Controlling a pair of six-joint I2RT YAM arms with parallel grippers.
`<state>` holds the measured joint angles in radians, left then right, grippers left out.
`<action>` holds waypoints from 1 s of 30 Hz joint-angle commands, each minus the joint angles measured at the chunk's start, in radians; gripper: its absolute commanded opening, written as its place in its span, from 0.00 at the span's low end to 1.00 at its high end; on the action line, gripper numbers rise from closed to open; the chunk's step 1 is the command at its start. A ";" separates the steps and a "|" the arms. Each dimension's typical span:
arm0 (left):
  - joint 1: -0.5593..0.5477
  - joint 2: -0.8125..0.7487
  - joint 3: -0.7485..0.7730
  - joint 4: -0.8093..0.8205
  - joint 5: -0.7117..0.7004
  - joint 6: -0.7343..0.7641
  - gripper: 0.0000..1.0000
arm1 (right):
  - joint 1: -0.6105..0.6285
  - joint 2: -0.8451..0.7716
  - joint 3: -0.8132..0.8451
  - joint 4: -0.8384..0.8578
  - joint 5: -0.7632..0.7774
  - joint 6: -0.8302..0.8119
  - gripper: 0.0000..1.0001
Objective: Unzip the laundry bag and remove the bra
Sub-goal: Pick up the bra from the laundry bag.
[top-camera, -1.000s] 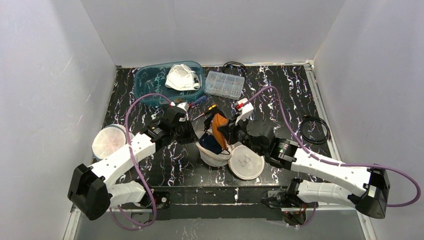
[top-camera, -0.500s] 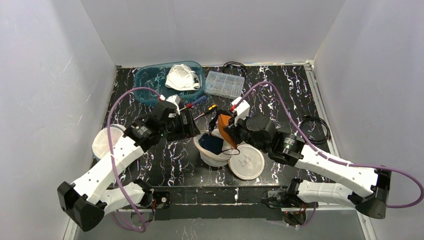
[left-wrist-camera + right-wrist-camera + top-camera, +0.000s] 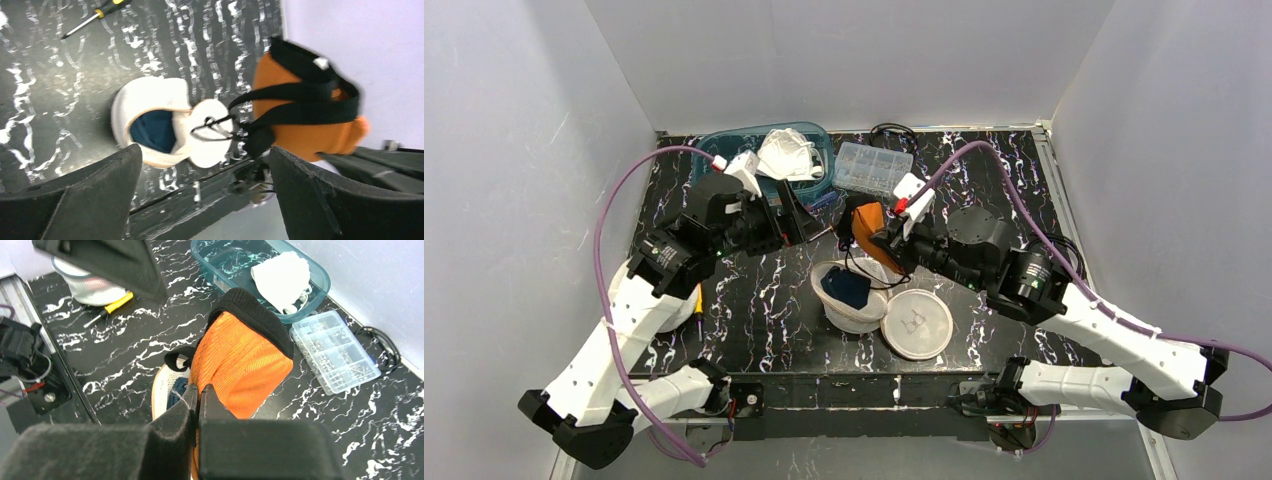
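The right tool (image 3: 197, 400) pinches the orange bra (image 3: 240, 360) above the laundry bag (image 3: 856, 318); the left tool (image 3: 205, 155) gapes alongside.

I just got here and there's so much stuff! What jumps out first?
The bright orange bra, held up mid-table in the right arm's shut jaws. On the table by it lies the white laundry bag, open, something dark blue inside. The left arm's jaws gape wide nearby.

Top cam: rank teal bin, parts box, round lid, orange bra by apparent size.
1. teal bin, largest even though partly covered
2-3. parts box and round lid: look alike, not ranked
4. orange bra: smallest visible; it is lifted and partly hidden
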<state>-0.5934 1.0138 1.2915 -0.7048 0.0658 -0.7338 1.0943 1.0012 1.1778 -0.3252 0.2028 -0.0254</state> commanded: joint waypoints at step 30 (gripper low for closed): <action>0.024 0.384 0.199 0.110 0.548 -0.316 0.58 | 0.060 0.117 0.166 -0.130 0.063 -0.381 0.01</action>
<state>-0.5545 1.3869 1.5124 -0.6270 0.5480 -1.0512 1.1393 1.1137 1.2984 -0.4976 0.2382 -0.3790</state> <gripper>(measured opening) 0.654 0.059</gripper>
